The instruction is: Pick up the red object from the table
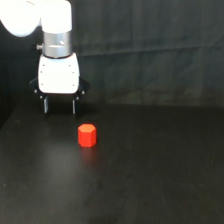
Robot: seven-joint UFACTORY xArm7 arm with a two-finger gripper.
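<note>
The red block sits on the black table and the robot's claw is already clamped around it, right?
Not quite. The red block does sit on the black table, but the gripper is not around it. The exterior view shows it open, apart from the block, toward the exterior view's left.

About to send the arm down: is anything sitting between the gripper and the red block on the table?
Nothing visible. The gripper hangs open above the table, and the red object stands alone toward the exterior view's right of it, with only bare black surface between.

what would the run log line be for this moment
phase: approach | gripper: open, empty, above table | small red-orange hexagonal block: upright on matte black table, ungrasped, toward the exterior view's right of gripper
</note>
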